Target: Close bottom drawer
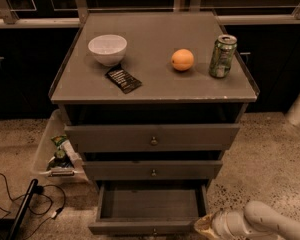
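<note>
The bottom drawer (149,206) of the grey cabinet is pulled out, its shallow box showing empty, its front panel (140,228) at the bottom edge of the view. My gripper (204,226) sits at the drawer's front right corner, on the end of a white arm coming in from the lower right. The middle drawer (152,170) and top drawer (152,136) above are pushed further in, each with a small round knob.
On the cabinet top stand a white bowl (107,49), a dark snack packet (123,79), an orange (182,60) and a green can (222,56). A plastic bin (52,151) with items sits left of the cabinet. Cables (25,204) lie on the floor at lower left.
</note>
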You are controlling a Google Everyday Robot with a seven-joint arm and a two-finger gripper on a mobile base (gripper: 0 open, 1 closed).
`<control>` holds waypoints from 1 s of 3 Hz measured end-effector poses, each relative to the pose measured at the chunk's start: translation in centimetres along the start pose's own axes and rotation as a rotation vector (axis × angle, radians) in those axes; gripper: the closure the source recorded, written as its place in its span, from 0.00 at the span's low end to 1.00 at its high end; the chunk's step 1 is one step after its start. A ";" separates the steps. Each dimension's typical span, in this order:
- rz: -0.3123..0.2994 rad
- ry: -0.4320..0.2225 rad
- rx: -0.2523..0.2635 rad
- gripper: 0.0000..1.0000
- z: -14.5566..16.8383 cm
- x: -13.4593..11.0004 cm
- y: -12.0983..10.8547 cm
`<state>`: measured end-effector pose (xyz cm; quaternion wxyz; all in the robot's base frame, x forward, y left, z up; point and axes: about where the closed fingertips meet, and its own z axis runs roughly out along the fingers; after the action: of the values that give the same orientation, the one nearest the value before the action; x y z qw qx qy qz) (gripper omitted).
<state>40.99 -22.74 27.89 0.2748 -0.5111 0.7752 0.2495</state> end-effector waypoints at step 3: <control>-0.015 0.064 0.062 1.00 6.6 7.0 -3.7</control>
<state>43.25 -24.24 17.95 0.2672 -0.5157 0.7873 0.2068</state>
